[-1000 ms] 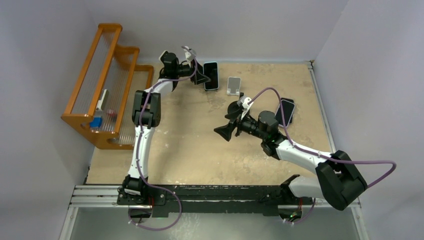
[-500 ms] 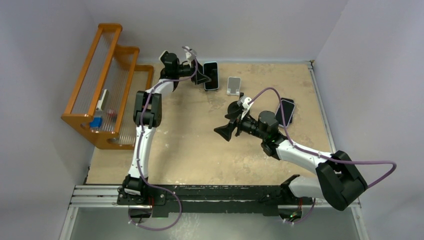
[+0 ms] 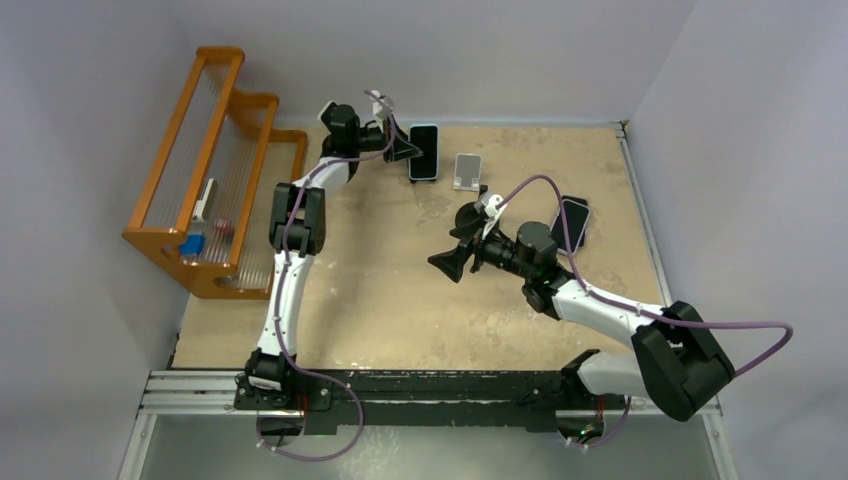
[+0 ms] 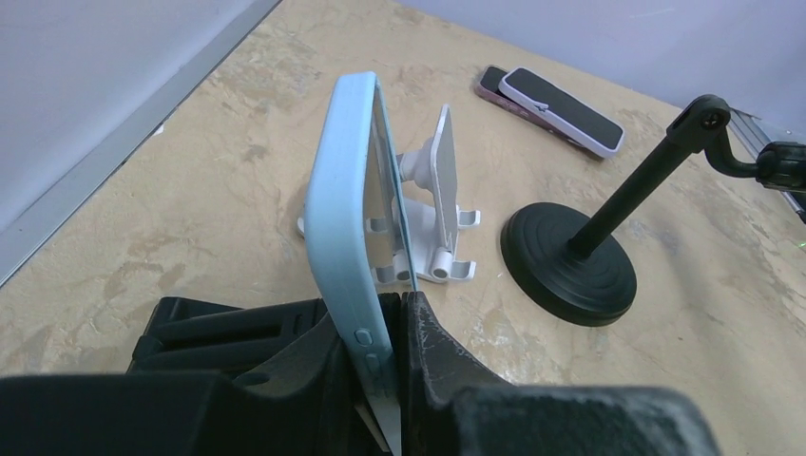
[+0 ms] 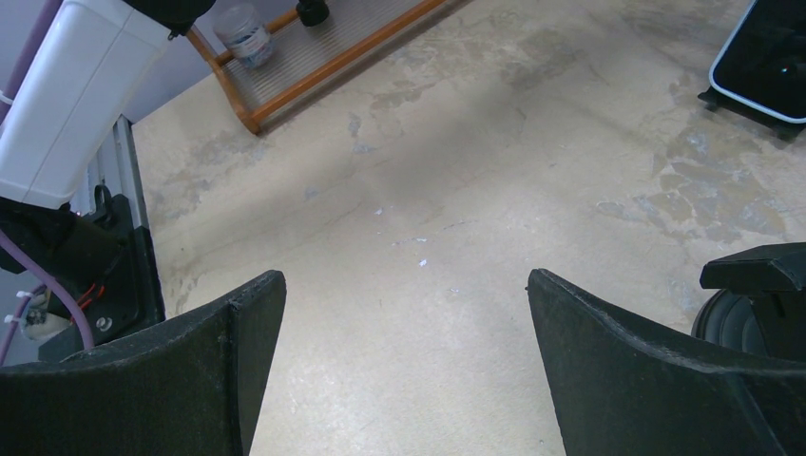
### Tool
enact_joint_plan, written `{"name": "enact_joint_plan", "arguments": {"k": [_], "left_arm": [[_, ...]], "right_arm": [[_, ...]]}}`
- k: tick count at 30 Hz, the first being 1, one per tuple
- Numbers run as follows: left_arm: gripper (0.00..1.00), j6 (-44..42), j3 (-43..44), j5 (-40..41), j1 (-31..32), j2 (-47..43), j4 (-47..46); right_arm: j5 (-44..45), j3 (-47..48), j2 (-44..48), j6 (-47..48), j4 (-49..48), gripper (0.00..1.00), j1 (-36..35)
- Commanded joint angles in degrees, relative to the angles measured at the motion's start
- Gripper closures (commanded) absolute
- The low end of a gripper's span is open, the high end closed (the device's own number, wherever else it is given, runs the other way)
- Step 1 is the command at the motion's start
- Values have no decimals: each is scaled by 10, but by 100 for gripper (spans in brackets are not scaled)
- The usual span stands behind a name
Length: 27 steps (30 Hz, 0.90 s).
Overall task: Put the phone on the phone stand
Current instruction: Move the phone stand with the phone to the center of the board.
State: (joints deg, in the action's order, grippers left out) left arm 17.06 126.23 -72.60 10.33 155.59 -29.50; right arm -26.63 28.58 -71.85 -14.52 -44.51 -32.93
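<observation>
The left claw (image 4: 385, 328) is clamped tight on the long side edge of the phone (image 4: 344, 209), which wears a pale blue case and stands up with its short end down. The white phone stand (image 4: 439, 190) sits just beside the phone at the far side of the counter (image 3: 400, 290), with a small gap between them in the top view. The right claw (image 5: 404, 283) hangs over the middle of the counter, spread wide and holding nothing. A second phone (image 3: 571, 222) lies near the right edge.
</observation>
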Motion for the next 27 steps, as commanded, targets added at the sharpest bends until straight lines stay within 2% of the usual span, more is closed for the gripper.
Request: {"name": "enact_joint_plan", "arguments": {"k": [1, 8, 15, 27], "left_arm": [[100, 1, -10, -10, 0, 8, 3], [100, 2, -94, 22, -19, -37, -11], [100, 21, -196, 113, -37, -94, -39], [100, 64, -321, 261, -38, -171, -84]], "right_arm": [[-14, 0, 11, -2, -29, 1, 2], [-18, 0, 17, -1, -28, 1, 2], [-24, -1, 22, -1, -30, 1, 1], [-23, -11, 40, -3, -27, 1, 2]]}}
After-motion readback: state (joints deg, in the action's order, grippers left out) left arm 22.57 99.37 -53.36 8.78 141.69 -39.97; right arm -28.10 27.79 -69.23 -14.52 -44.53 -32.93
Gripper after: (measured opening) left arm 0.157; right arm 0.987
